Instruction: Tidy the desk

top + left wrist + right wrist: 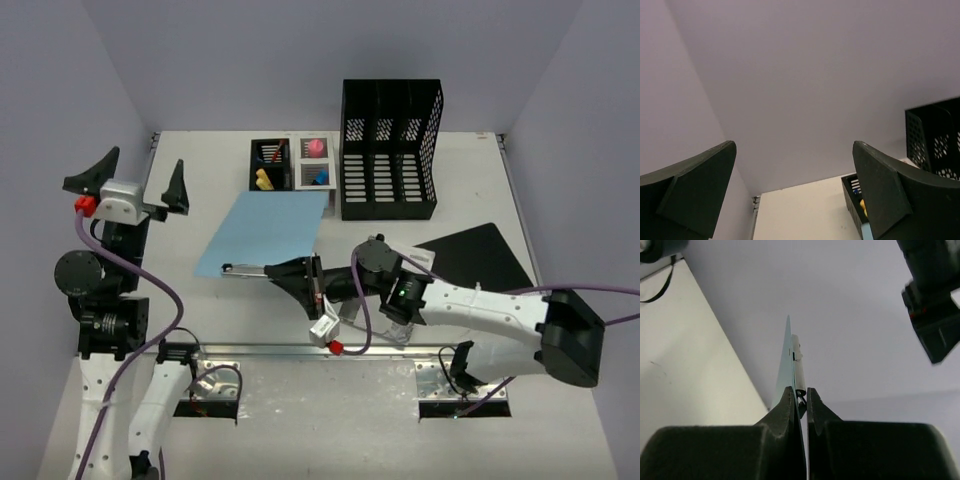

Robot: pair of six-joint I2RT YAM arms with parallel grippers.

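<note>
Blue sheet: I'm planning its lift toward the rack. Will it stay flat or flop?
Likely stiff, though the blue sheet looks paper-thin edge-on. Probably light. The right gripper has its jaws on one edge only, but the far side stays out straight.

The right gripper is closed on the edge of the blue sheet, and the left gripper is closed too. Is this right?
Not quite. The left gripper is open wide and empty, as the left wrist view shows. The right gripper is closed on the edge of the blue sheet.
</note>
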